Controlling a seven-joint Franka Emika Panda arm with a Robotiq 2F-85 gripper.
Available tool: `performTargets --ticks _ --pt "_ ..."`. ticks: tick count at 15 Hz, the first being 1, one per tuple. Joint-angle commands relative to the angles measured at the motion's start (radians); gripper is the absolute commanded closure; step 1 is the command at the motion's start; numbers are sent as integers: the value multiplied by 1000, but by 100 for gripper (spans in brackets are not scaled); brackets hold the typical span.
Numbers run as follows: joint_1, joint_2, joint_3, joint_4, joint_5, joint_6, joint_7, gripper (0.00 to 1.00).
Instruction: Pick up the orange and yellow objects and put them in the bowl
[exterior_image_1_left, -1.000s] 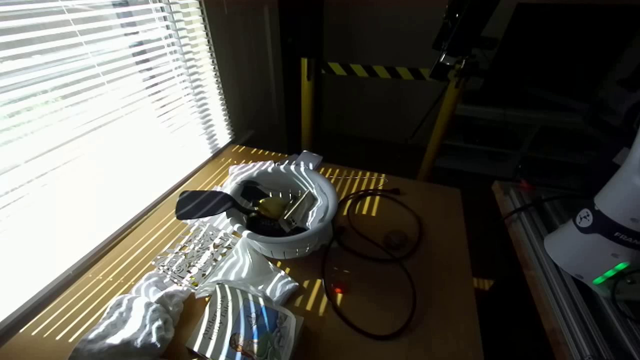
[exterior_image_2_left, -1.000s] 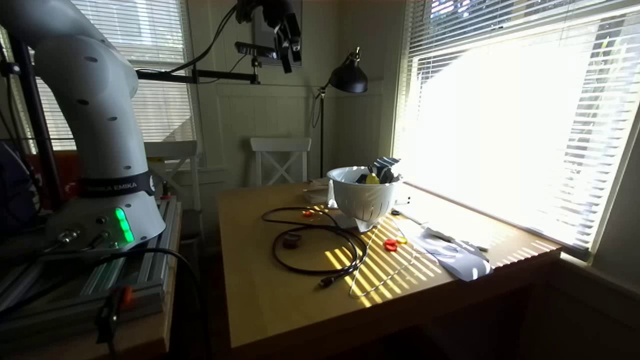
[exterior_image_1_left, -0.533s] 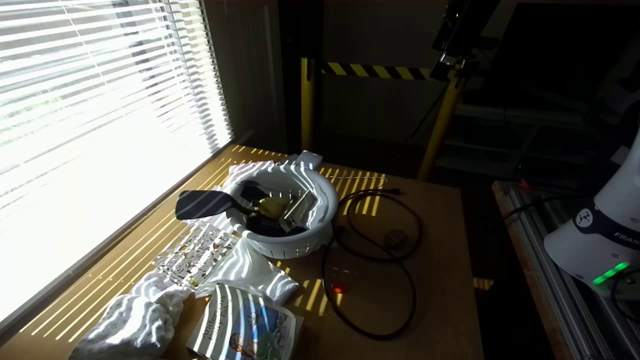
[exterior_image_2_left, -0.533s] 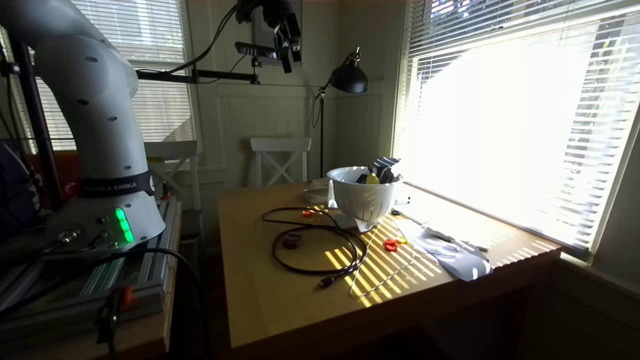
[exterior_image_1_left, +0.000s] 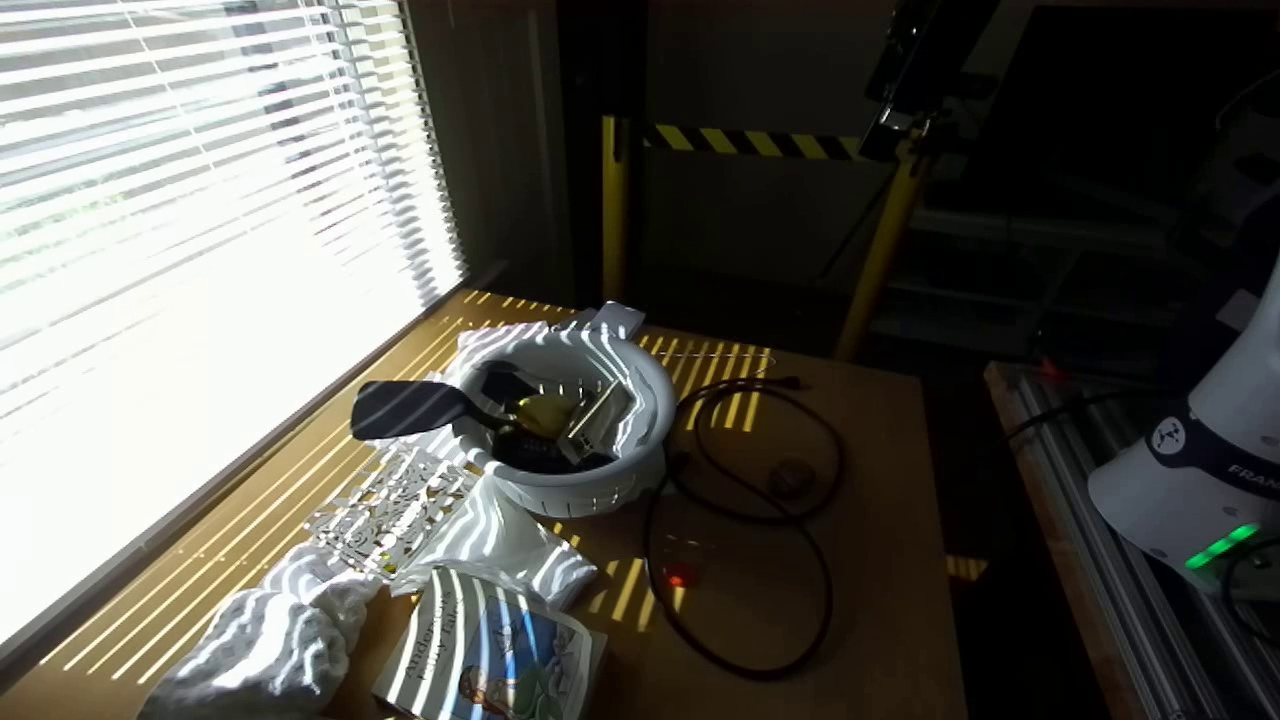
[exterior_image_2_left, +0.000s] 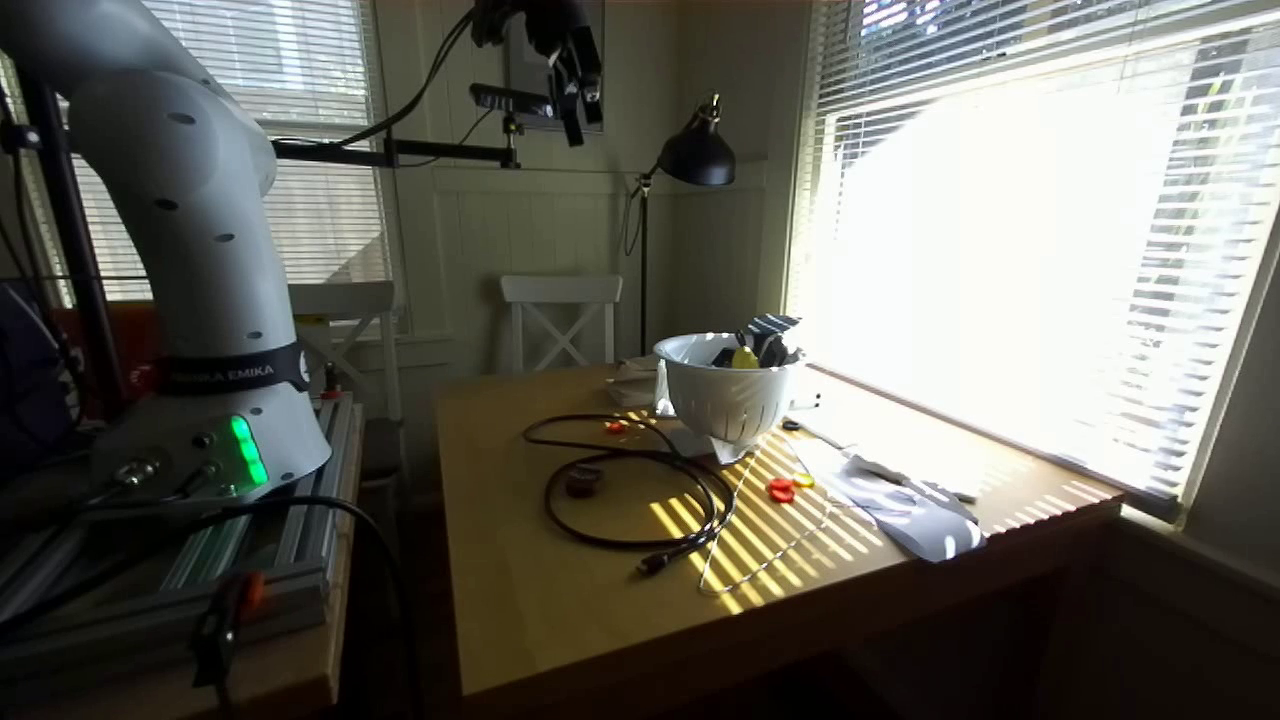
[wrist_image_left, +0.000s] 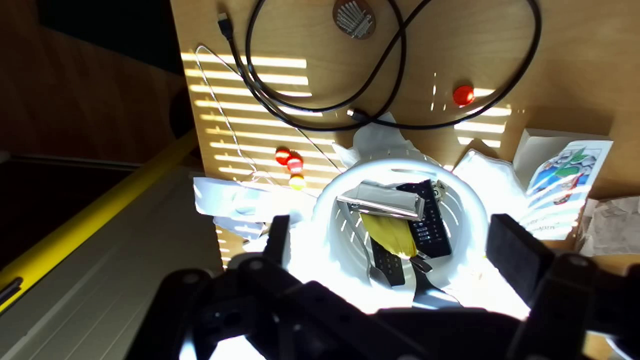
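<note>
The white bowl (exterior_image_1_left: 590, 497) stands on the table; it also shows in an exterior view (exterior_image_2_left: 722, 400) and in the wrist view (wrist_image_left: 400, 165). It holds a yellow item (wrist_image_left: 392, 234), a black spatula (exterior_image_1_left: 410, 410), dark remotes and a silvery piece. Two small red-orange round objects (exterior_image_2_left: 781, 490) and a small yellow one (exterior_image_2_left: 803, 480) lie together on the table; the wrist view shows this yellow one (wrist_image_left: 297, 182) beside the bowl. Another red-orange object (wrist_image_left: 463, 95) lies apart, inside the cable loop. My gripper (wrist_image_left: 397, 247) is open and empty, high above the table in an exterior view (exterior_image_2_left: 584, 125).
A black cable (exterior_image_1_left: 828, 590) lies in loops beside the bowl. A thin metal wire (exterior_image_2_left: 762, 572) and a brown disc (wrist_image_left: 354, 19) lie near it. A book (exterior_image_1_left: 500, 640), foil sheet (exterior_image_1_left: 395, 515) and white cloth (exterior_image_1_left: 270, 635) lie toward the window. A lamp (exterior_image_2_left: 698, 158) stands behind.
</note>
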Motion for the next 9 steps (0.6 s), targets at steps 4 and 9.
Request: performTargets --ticks 4,9 --pt "38 145 29 13 -49 24 -18 0" --pt "54 378 70 45 -100 69 38 0"
